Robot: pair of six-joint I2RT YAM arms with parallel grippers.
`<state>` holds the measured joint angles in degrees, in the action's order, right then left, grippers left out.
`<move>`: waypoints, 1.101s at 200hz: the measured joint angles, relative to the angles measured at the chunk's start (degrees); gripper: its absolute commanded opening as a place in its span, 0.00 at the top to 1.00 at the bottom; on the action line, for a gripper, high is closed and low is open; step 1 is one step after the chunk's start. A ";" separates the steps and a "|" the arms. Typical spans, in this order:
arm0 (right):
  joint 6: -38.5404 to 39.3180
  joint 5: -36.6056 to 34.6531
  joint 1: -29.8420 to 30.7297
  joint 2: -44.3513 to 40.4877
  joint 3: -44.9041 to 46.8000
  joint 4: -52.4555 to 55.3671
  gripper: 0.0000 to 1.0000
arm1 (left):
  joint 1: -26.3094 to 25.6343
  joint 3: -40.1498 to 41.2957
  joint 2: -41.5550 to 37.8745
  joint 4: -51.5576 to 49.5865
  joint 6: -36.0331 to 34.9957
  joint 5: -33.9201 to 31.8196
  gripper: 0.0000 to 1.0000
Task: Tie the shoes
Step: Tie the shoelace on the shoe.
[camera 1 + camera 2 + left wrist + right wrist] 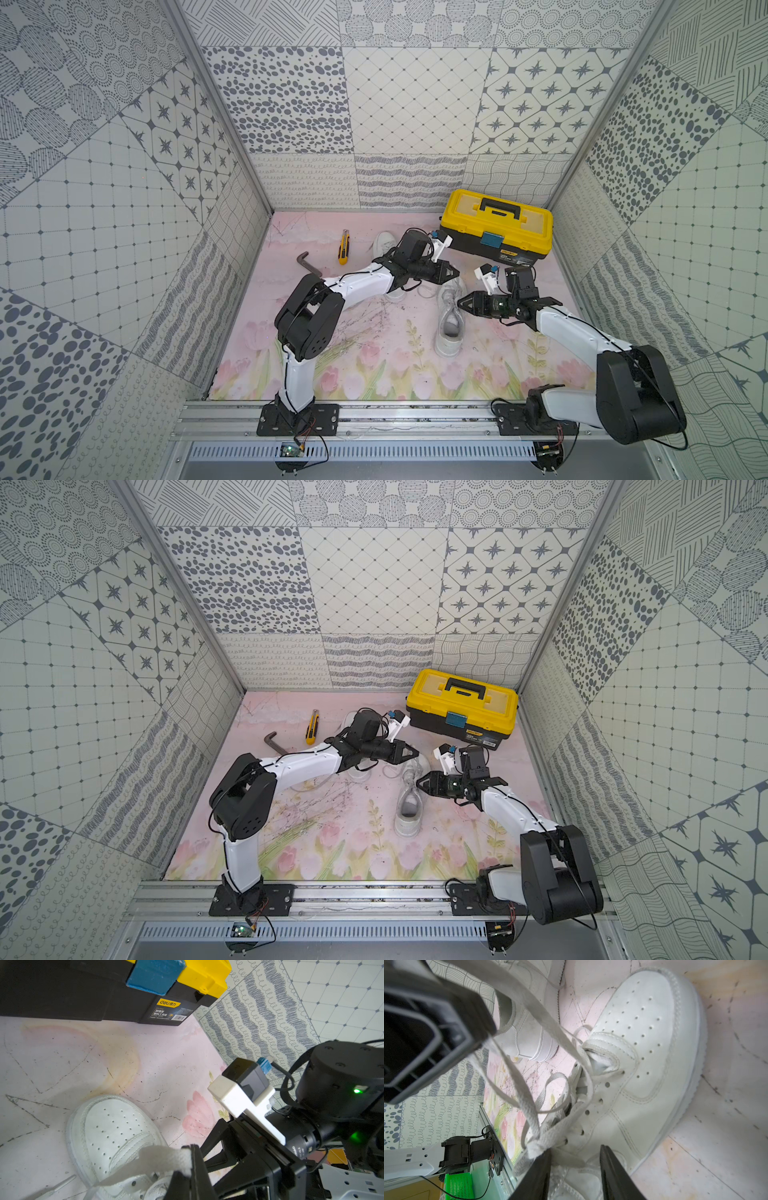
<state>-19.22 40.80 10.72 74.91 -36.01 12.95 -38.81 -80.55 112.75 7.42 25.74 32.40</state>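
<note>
Left claw [456,272] pressed together, pinching a lace [158,1157] of the near shoe [451,324], which sits mid counter [374,353], toe toward the toolbox [496,226]. Right claw [575,1167] spread, jaws straddling that shoe's lacing, gripping nothing. Other shoe [384,243] lies further back, mostly hidden.

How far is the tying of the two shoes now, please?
Done: nothing finished; no bow shows on either shoe. In hand: the left gripper is shut on a lace of the nearer shoe, and the right gripper stands open over its loose loops. Left: the knot and bow here, then the far shoe, half hidden behind the left arm.
</note>
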 measured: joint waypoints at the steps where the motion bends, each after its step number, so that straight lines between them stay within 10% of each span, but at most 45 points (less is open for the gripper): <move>1: 0.02 0.02 0.00 0.04 -0.02 0.00 0.58 | 0.00 0.00 0.00 0.00 0.00 0.00 1.00; 82: 0.35 2.34 0.00 2.78 -1.81 -0.15 0.66 | 0.11 -0.17 0.22 -0.02 0.00 0.02 1.00; 148: -1.66 2.69 -0.39 0.37 -1.79 2.36 1.00 | 0.22 -0.26 0.48 -0.02 0.00 0.02 1.00; 220: -2.89 -4.39 -11.61 -9.46 -1.33 13.16 1.00 | 0.22 0.48 0.04 0.02 -0.22 -0.15 1.00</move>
<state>-22.11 36.40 -0.89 65.45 -37.34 26.11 -38.59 -80.07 112.79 7.44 25.52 32.25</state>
